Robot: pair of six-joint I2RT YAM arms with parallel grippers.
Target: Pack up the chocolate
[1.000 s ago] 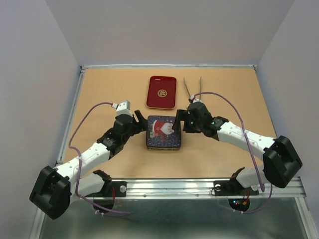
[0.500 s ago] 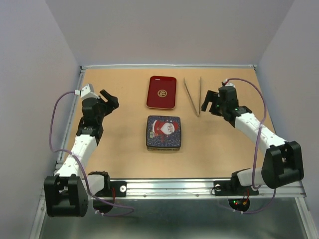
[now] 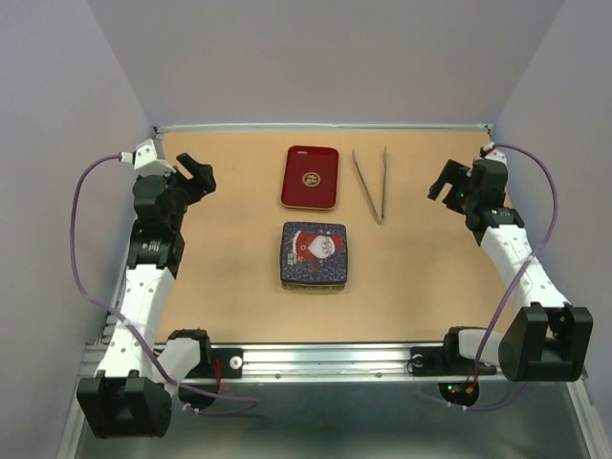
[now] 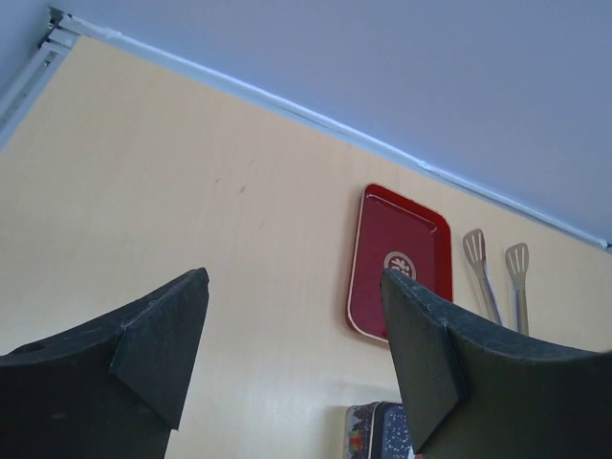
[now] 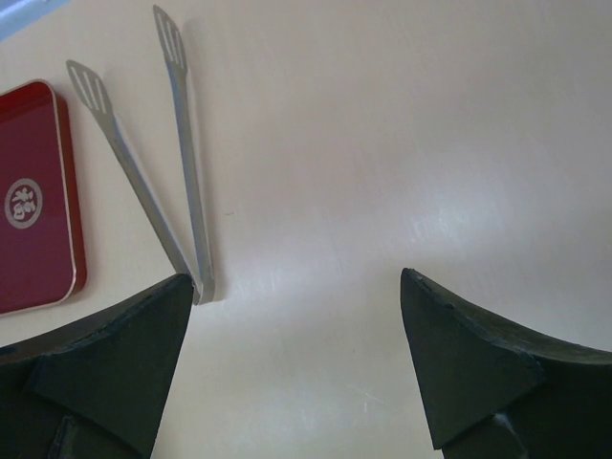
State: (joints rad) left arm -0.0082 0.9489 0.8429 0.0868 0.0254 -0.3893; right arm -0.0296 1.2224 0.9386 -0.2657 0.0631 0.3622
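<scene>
The left gripper [image 3: 199,175] is hanging over the far left part of the table [image 3: 239,287], its two dark fingers standing well apart with nothing between them. Mostly bare tabletop is showing in the gap in its wrist view. Ahead of this gripper and off toward its right side, a red tray [image 3: 312,177] is lying flat, with a round gold emblem at its middle. Just past the tray on that same side, metal tweezers [image 3: 371,184] are lying, their slotted tips pointing at the far wall.

Nearer the arm bases than the gripper, again to its right, a closed tin [image 3: 314,255] with a Santa picture on its lid is sitting. Only a corner of it is peeking into the bottom of the left wrist view.

The right gripper [image 3: 446,182] is hanging over the far right part of the table, its fingers spread wide as well and gripping nothing. To its left the tweezers are lying near, their joined end close to its left finger in the wrist view. The red tray is lying beyond them on that side, apart from the tweezers. The tin is sitting well to this gripper's left and closer to the bases.

The chocolate is not showing in any view — where it is lying cannot be told.
</scene>
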